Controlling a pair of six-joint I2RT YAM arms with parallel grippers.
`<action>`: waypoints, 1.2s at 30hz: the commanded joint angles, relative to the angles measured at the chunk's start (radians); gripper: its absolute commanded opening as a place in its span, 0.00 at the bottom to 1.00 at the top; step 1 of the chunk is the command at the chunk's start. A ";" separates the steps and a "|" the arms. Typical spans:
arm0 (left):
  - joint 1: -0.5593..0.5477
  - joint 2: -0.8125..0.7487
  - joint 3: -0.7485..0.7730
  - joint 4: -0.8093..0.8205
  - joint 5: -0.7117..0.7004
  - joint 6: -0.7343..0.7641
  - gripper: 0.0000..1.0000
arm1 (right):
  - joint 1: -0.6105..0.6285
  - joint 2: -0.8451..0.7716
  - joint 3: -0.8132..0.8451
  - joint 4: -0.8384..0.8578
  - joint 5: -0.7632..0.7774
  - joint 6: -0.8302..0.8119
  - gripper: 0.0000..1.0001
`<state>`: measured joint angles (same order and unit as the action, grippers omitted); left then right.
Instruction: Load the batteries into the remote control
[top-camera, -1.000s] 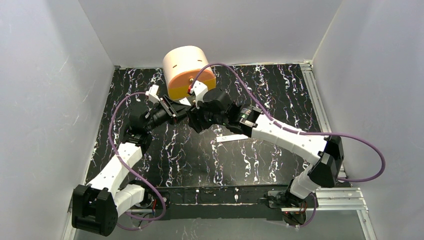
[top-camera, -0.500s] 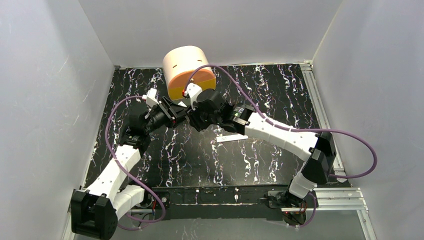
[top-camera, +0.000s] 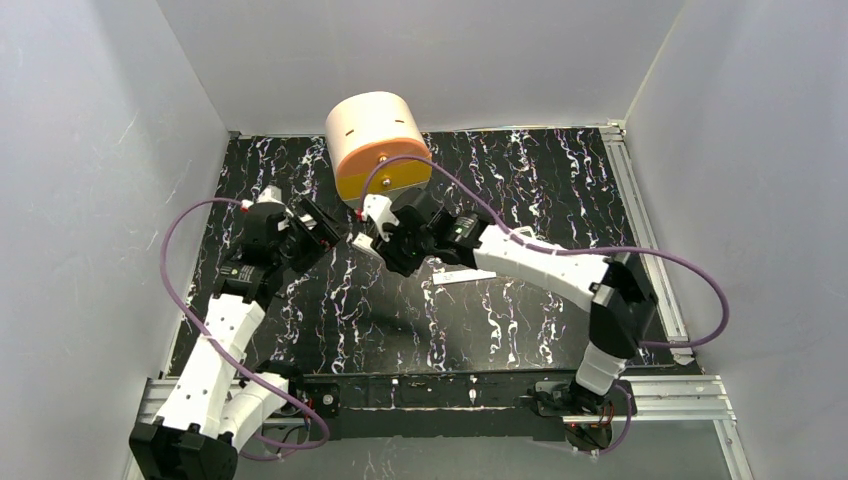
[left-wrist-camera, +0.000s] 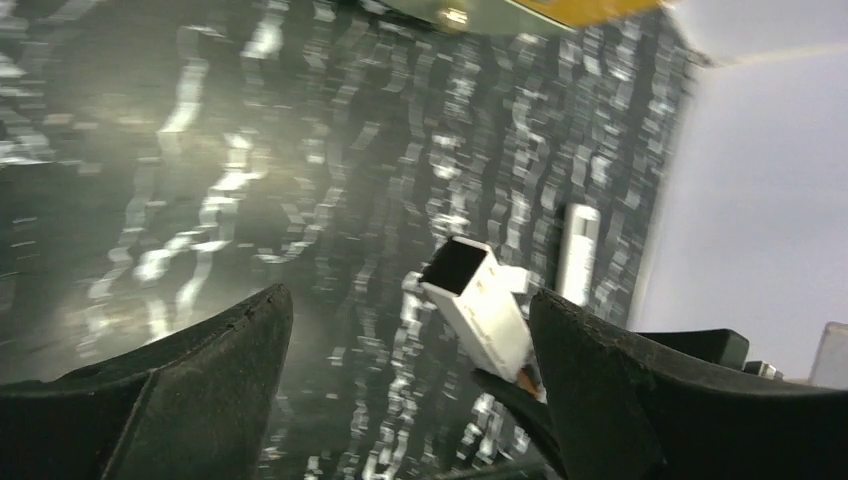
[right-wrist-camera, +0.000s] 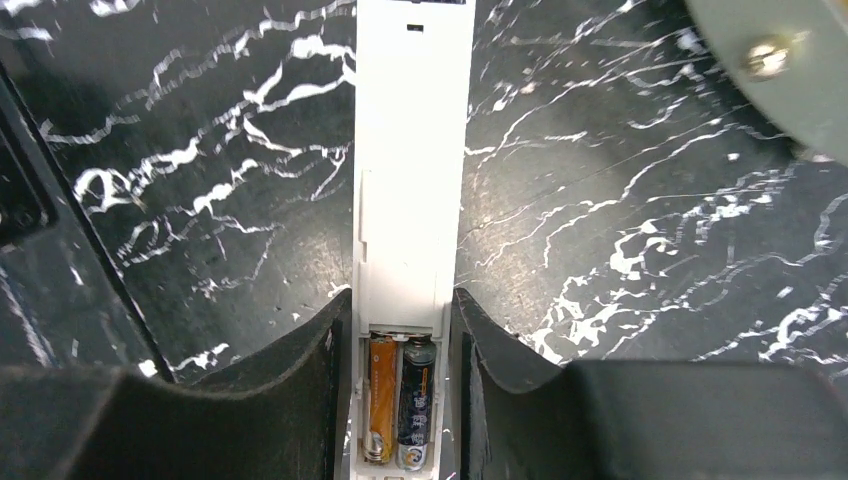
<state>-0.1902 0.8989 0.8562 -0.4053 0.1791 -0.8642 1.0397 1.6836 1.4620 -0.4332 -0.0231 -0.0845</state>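
Observation:
In the right wrist view, the white remote control lies back-up, and my right gripper is shut on its sides. Its compartment is uncovered, with two batteries side by side in it, one orange and one dark. In the top view the right gripper holds the remote above the dark mat. My left gripper stands open just left of it, holding nothing. The left wrist view shows the remote's end between the spread fingers of the left gripper, touching neither.
A narrow white bar lies on the black marbled mat right of the grippers, also in the left wrist view. A white and orange cylinder stands at the back. White walls close in on three sides.
My left gripper has opened and drawn back to the left, off the remote. The right gripper has closed a little on the remote and come down with it.

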 joint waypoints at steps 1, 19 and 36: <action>0.027 -0.045 0.043 -0.259 -0.316 0.127 0.87 | -0.013 0.088 0.036 -0.062 -0.131 -0.128 0.18; 0.041 -0.068 0.077 -0.307 -0.433 0.221 0.93 | 0.097 0.351 0.096 -0.259 -0.065 -0.276 0.23; 0.044 -0.032 0.079 -0.268 -0.340 0.254 0.98 | 0.126 0.392 0.144 -0.314 0.001 -0.254 0.67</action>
<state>-0.1524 0.8543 0.9096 -0.6880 -0.2081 -0.6388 1.1648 2.0789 1.5620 -0.7120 -0.0280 -0.3489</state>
